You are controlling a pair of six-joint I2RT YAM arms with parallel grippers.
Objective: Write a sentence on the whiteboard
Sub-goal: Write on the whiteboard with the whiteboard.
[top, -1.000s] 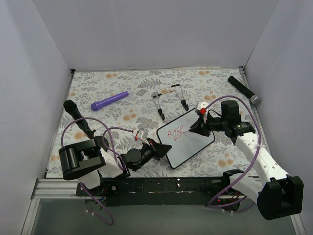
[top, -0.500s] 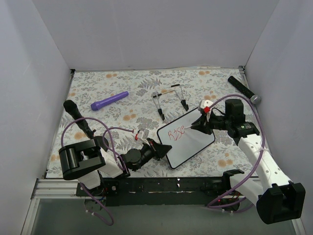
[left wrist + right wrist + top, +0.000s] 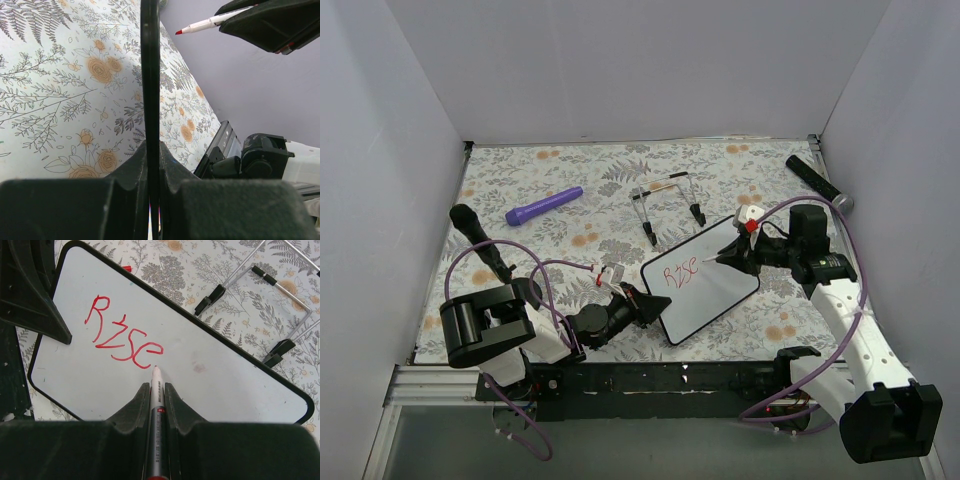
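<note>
The whiteboard (image 3: 705,290) lies slanted on the floral mat, and red letters of the sentence (image 3: 680,271) read "RZSe" near its upper left. My left gripper (image 3: 655,303) is shut on the board's near-left rim, which runs edge-on as a black strip (image 3: 150,75) between the left gripper's (image 3: 152,146) jaws. My right gripper (image 3: 157,385) is shut on a red marker (image 3: 156,405). Its tip sits just right of the last letter of the sentence (image 3: 122,337) on the whiteboard (image 3: 210,390). Whether the tip touches the board I cannot tell. From the left wrist the marker (image 3: 210,22) shows at top right.
A silver wire stand (image 3: 668,205) lies just behind the board. A purple cylinder (image 3: 544,206) rests at the back left, a black microphone-shaped stick (image 3: 480,242) at the left and a black rod (image 3: 817,183) at the back right. White walls close three sides.
My right gripper has raised the marker a little and moved it slightly to the right. The left gripper and the board have stayed still.
</note>
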